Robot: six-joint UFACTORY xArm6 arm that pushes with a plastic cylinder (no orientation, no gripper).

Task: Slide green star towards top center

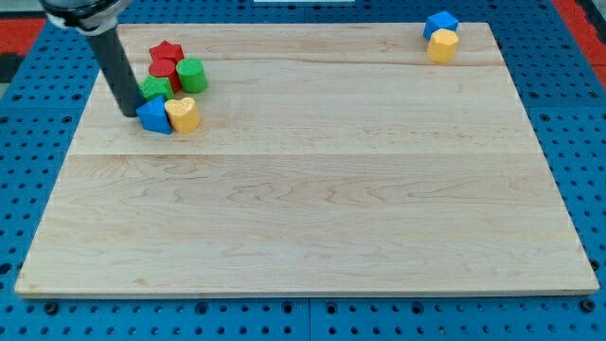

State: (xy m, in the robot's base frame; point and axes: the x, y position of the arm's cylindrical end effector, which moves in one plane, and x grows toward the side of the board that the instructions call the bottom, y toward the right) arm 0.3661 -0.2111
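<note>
The green star (156, 90) lies in a tight cluster at the view's upper left of the wooden board (312, 208). Around it are a red star (167, 52), a red cylinder (164, 71), a green cylinder (190, 75), a blue block (153, 116) and a yellow heart-shaped block (183, 114). My tip (130, 113) stands just left of the blue block and below-left of the green star, close to both. The rod partly hides the green star's left edge.
A blue block (440, 23) and a yellow block (442, 45) sit together at the board's top right corner. A blue perforated table (38, 142) surrounds the board.
</note>
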